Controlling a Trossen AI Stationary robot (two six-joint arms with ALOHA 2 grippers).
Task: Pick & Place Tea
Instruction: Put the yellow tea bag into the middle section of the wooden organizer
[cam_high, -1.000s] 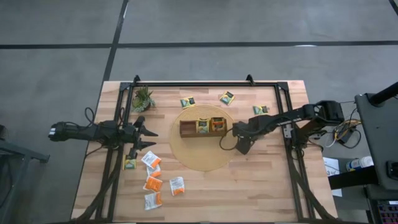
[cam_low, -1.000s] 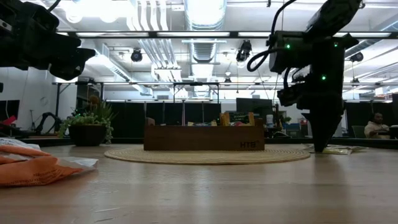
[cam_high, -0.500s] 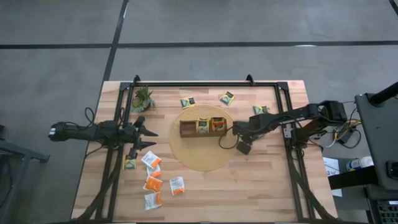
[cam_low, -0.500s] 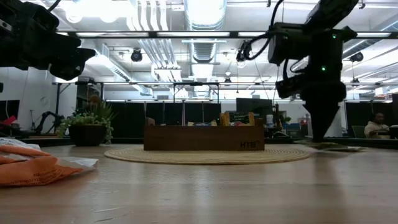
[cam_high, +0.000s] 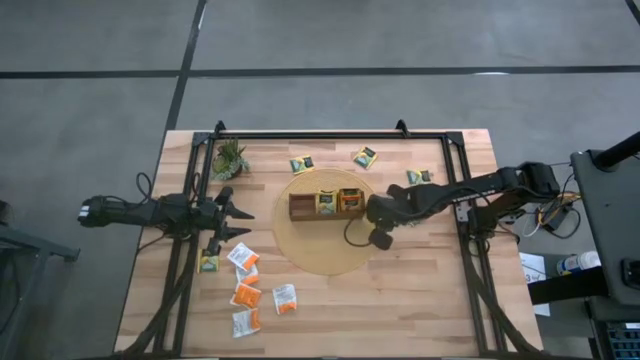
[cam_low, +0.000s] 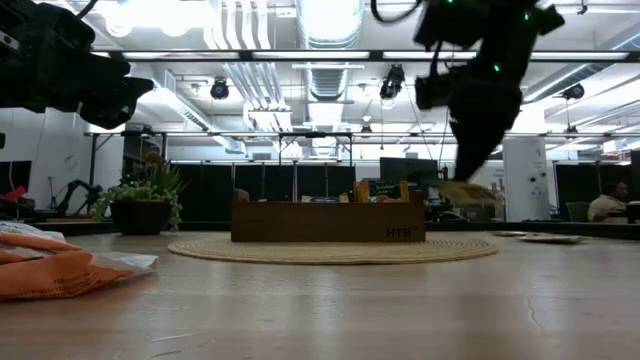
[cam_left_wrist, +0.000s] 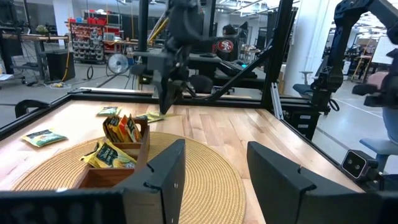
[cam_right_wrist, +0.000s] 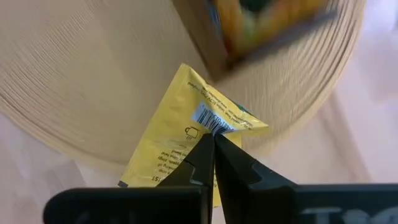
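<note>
Round mat (cam_high: 325, 250): right gripper (cam_right_wrist: 213, 149) pinches yellow sachet (cam_right_wrist: 186, 134), edge hidden.

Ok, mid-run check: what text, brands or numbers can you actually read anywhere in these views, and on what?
"HTB": on the front wall of the wooden tray, low view; the letters are small, so this reading is tentative.
Barcode, cup icon and fine print: on the yellow sachet held in the right gripper; too blurred to read.
Round red logo on a background person's dark clothing: lettering unreadable.

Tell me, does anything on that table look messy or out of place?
Somewhat. Tea sachets lie scattered: a loose, overlapping heap of orange and white ones near the left gripper, and yellow ones strewn beyond the wooden tray. Nothing looks damaged.
</note>
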